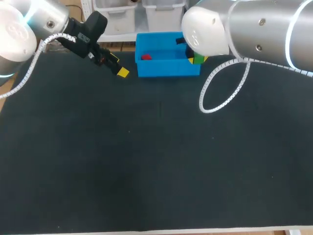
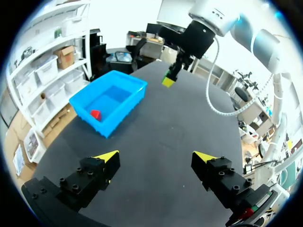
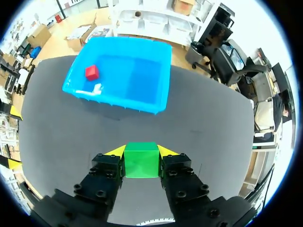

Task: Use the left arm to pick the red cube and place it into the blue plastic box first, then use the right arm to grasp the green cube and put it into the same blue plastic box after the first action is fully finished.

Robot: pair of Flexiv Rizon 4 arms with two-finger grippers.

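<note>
Head view: the right arm [image 1: 254, 24] looms nearest, and its hand is largely hidden beside the blue plastic box [image 1: 166, 68]. The red cube [image 1: 145, 57] lies inside the box, so the first placement looks complete.

Left wrist view: the left hand [image 2: 156, 156] is released and empty, held apart from the box, seemingly to leave room.

Right wrist view: the right hand [image 3: 141, 158] grasps the green cube [image 3: 140, 163] from two sides above the tabletop [image 3: 213, 137], short of the box. It looks ready to carry the cube over the rim.
</note>
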